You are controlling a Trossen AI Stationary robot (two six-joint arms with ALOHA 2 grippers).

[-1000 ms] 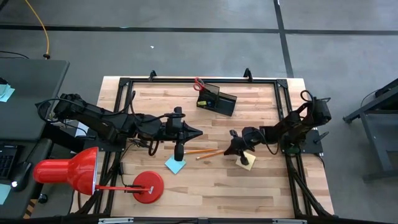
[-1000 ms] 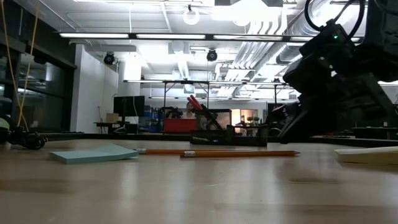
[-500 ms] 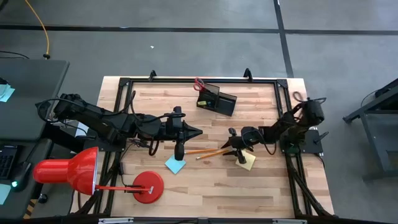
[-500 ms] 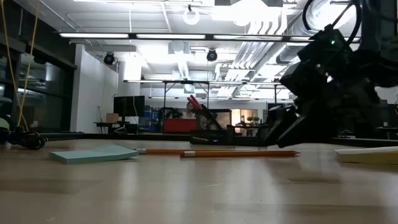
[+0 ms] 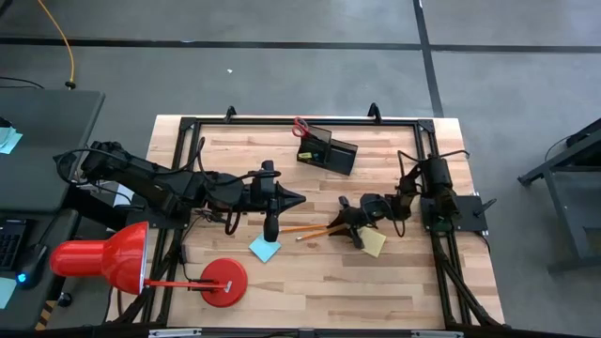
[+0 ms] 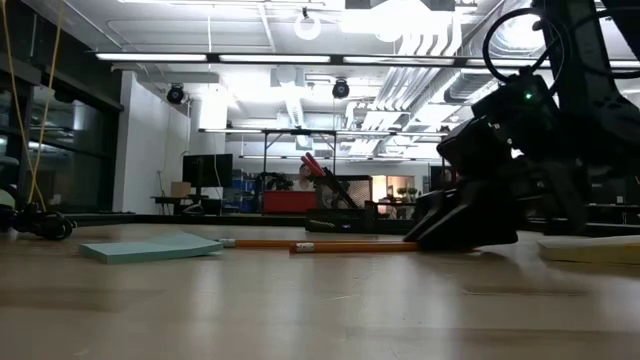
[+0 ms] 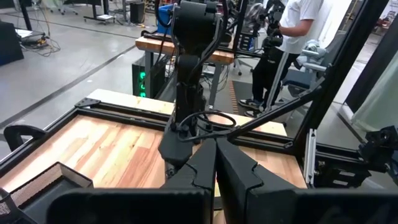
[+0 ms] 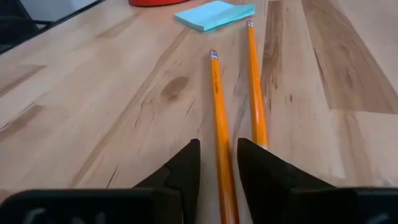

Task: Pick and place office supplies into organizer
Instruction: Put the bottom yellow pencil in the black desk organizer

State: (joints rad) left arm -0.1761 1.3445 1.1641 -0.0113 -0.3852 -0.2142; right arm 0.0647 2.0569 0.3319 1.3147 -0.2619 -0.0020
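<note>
On wooden table [image 5: 282, 282], a red lamp [image 5: 103, 258] stands

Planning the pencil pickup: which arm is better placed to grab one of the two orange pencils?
The right. Its end effector is down at the table with its fingers open around one orange wooden pencil. The left end effector is shut and sits above the pencils' far ends.

The light wooden desk [image 5: 394, 282] fills the frame's centre. At its upper middle stands the black organizer [image 5: 327, 151]. Near the centre lie two orange pencils [image 5: 308, 228], a blue sticky-note pad [image 5: 264, 249] just below-left, a yellow pad [image 5: 374, 244] to the right. The red lamp's base [image 5: 223, 281] sits lower left.
</note>
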